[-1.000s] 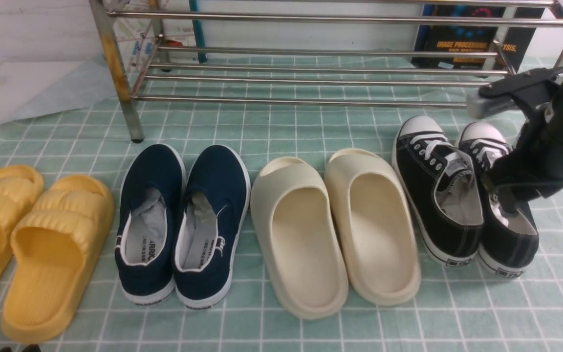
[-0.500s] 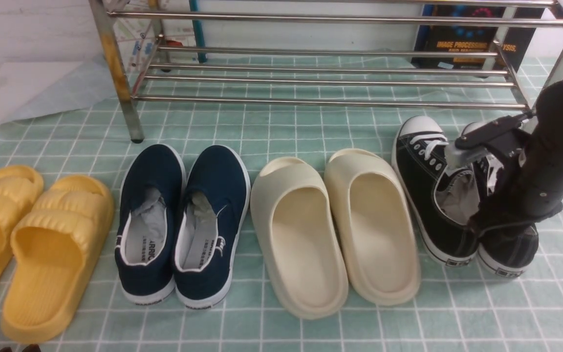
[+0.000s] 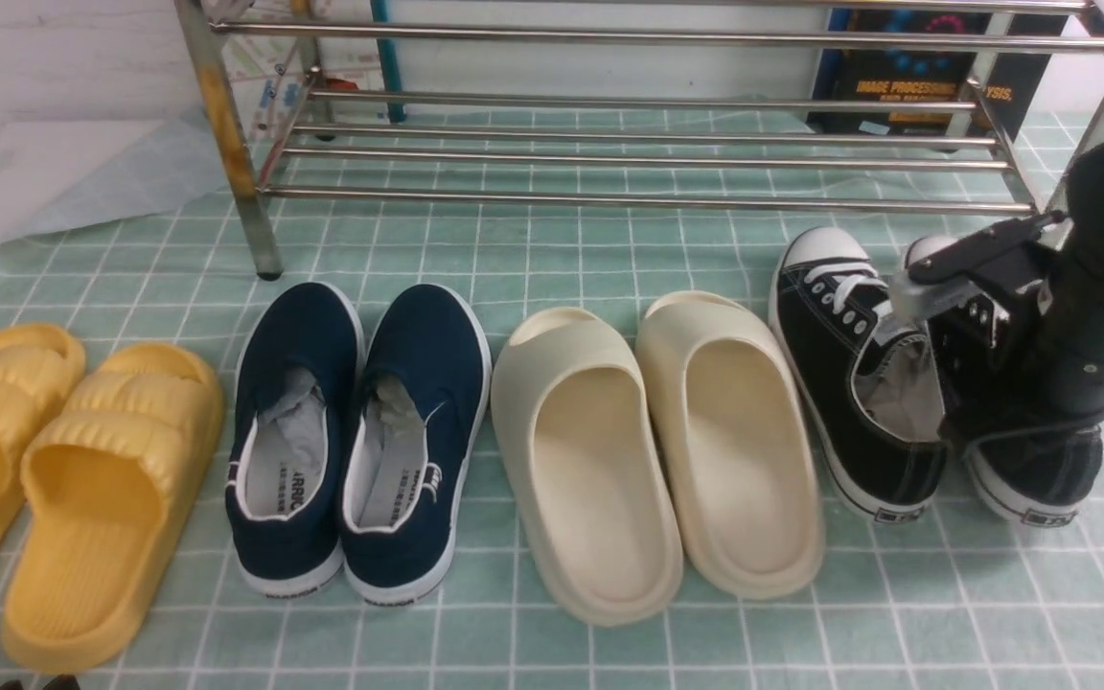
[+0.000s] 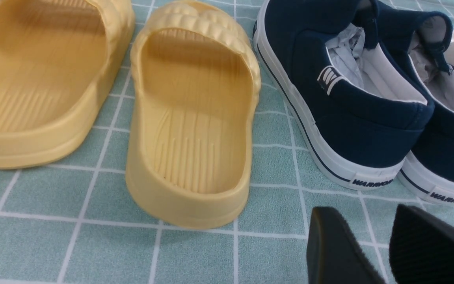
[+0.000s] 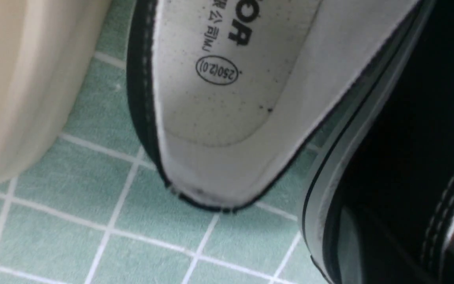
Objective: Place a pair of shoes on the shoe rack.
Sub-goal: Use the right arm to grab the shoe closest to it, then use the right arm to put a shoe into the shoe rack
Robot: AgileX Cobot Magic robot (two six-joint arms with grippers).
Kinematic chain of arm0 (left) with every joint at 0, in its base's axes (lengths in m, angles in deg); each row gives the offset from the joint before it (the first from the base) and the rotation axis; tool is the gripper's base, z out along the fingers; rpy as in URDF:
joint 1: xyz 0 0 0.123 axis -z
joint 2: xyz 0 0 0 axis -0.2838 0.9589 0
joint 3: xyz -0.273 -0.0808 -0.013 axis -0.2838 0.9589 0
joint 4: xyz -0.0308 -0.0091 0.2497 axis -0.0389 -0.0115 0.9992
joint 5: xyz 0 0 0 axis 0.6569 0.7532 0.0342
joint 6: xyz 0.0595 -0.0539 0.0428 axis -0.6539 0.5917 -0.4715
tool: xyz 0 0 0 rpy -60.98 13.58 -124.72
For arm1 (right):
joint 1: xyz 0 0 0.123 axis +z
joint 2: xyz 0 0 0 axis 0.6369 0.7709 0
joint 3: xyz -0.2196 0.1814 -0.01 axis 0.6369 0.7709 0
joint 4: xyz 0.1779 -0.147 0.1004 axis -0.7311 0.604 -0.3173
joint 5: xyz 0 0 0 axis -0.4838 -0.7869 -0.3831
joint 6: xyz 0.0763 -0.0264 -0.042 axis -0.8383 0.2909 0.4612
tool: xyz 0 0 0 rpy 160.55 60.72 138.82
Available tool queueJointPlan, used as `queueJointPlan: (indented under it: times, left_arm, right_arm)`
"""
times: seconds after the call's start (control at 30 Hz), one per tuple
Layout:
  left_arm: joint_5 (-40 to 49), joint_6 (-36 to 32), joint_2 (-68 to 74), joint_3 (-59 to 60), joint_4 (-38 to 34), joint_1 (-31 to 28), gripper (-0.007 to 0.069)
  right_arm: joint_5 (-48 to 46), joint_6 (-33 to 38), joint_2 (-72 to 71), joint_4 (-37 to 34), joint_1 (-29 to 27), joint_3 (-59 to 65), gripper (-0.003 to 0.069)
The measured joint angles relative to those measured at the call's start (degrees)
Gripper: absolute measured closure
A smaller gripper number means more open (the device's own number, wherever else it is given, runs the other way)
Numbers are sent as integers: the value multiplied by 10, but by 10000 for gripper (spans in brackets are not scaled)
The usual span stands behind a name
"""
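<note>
Two black canvas sneakers stand at the right of the mat. The left sneaker [image 3: 849, 355] rests flat; its grey insole shows in the right wrist view [image 5: 227, 79]. My right gripper [image 3: 978, 422] reaches down into the right sneaker [image 3: 1041, 474] and is shut on its inner side wall [image 5: 408, 138]; the arm hides most of that shoe. The heel sits further right than its partner's. The steel shoe rack [image 3: 609, 201] stands behind, with nothing on its bars. My left gripper [image 4: 376, 240] is open and holds nothing, low over the mat near the navy shoes' heels.
Cream slides [image 3: 657, 431], navy slip-ons [image 3: 360, 431] and yellow slides [image 3: 63, 479] lie in a row left of the sneakers. The rack's rust-stained leg [image 3: 226, 125] is at the left. A dark box [image 3: 926, 77] stands behind the rack.
My right arm came down from above the sneakers into the right sneaker. That sneaker has now shifted to the right with the gripper, away from its partner. The left arm has not moved.
</note>
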State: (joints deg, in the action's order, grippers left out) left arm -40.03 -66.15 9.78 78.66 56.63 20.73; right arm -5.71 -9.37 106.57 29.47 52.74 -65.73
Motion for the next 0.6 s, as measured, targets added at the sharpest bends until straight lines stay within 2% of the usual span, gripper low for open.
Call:
queueJointPlan:
  times: [0.3, 0.6]
  left_arm:
    - [0, 0, 0, 0, 0, 0, 386]
    - [0, 0, 0, 0, 0, 0, 386]
  right_arm:
    - [-71, 11, -64, -22, 0, -44, 579]
    - [-6, 24, -43, -14, 0, -63, 579]
